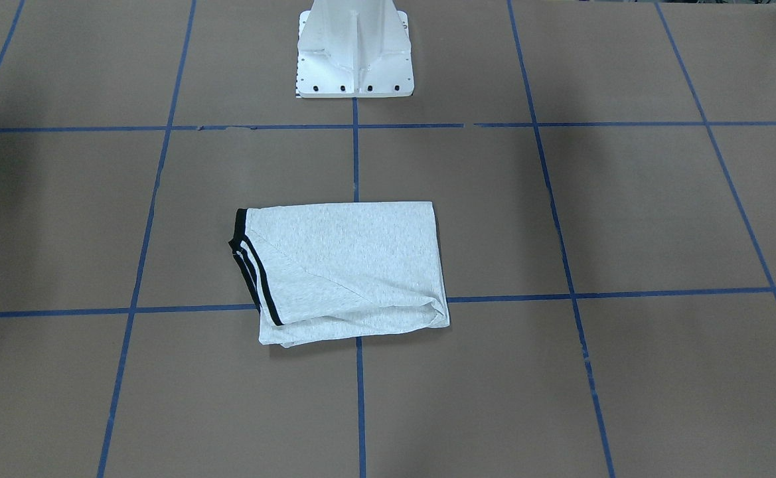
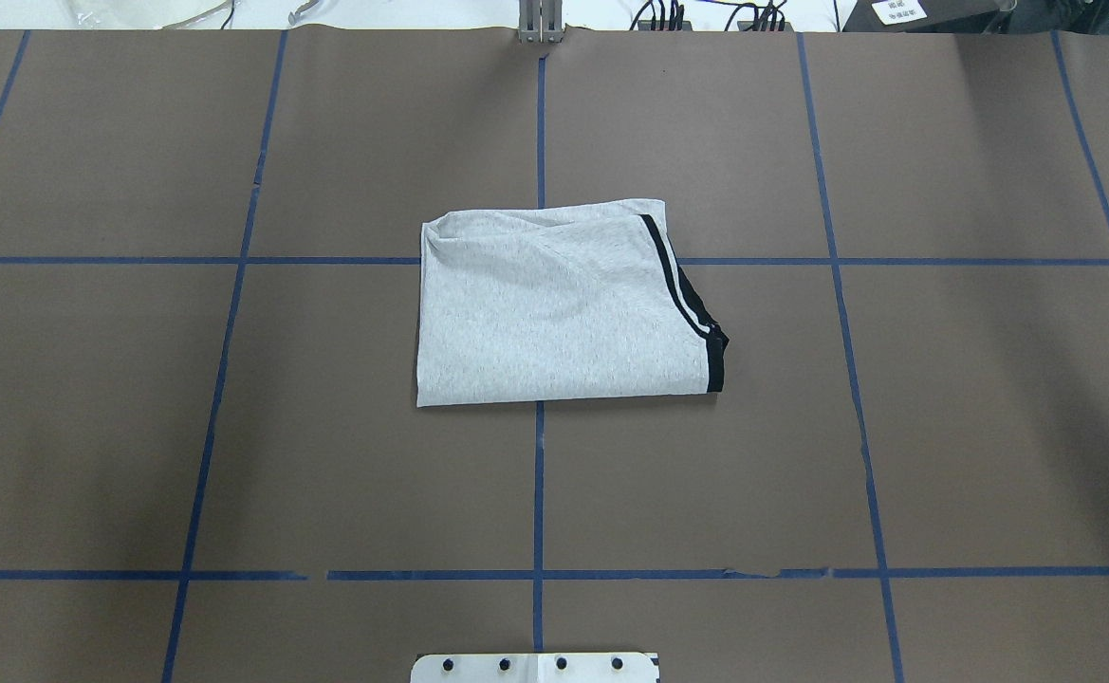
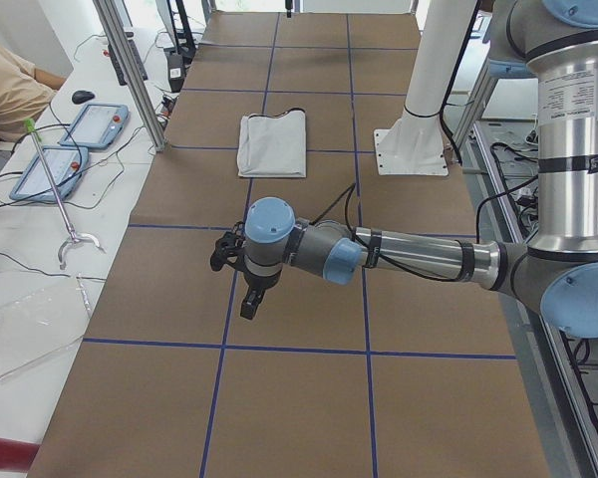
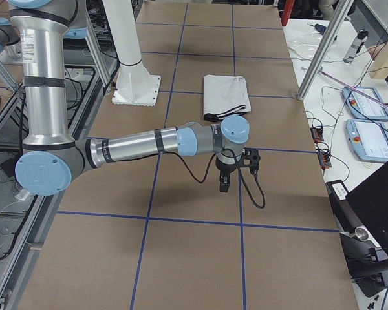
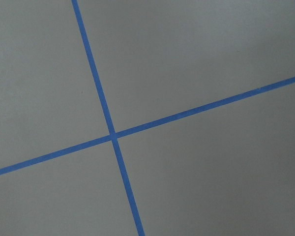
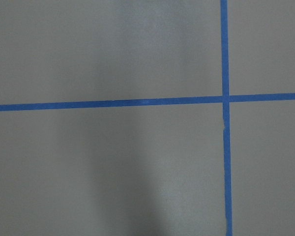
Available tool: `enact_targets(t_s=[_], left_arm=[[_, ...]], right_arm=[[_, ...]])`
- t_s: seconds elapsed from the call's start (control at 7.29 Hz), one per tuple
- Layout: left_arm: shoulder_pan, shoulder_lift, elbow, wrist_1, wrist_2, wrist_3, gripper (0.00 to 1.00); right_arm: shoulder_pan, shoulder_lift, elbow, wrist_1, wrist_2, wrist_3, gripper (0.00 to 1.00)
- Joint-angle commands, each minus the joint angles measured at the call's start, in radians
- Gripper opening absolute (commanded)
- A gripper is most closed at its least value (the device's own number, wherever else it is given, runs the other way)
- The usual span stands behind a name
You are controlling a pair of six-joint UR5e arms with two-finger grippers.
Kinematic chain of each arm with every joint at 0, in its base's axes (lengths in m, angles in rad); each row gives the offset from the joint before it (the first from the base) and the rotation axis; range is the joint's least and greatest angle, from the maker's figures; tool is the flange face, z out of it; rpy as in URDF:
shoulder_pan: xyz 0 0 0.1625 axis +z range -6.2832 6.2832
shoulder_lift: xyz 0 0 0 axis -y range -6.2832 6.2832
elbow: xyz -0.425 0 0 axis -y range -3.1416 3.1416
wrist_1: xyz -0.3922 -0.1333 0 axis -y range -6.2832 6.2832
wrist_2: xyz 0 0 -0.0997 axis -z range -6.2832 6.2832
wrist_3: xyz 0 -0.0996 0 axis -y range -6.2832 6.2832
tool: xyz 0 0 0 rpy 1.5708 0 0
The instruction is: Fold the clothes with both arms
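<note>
The grey T-shirt (image 1: 348,265) lies folded into a flat rectangle at the middle of the table, with its black stripes along one short edge. It also shows in the overhead view (image 2: 554,313) and in both side views (image 3: 272,144) (image 4: 225,95). Its print is hidden. The left gripper (image 3: 249,299) hangs over bare table far from the shirt, and shows only in the exterior left view. The right gripper (image 4: 224,184) does the same at the other end, and shows in the exterior right view and at the top edge of the exterior left view. It is open; I cannot tell whether the left one is open or shut. Both wrist views show only brown table and blue tape.
The white pedestal base (image 1: 354,60) stands behind the shirt. Blue tape lines (image 2: 539,474) grid the brown table. Teach pendants (image 3: 90,124) (image 4: 368,103), cables and a person (image 3: 5,80) are along the operators' side, beyond metal frame posts (image 3: 130,75).
</note>
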Motion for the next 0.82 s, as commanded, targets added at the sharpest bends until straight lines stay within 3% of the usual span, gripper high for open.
enact_targets(t_s=[0.0,0.69], left_arm=[[0.001,0.001,0.002,0.001,0.002,-0.001,1.00],[0.001,0.011,-0.030,0.004,-0.002,-0.001,1.00]], right_arm=[[-0.002,0.000,-0.027,0.000,0.000,-0.001,1.00],[-0.002,0.001,-0.039,0.002,0.004,-0.002,1.00]])
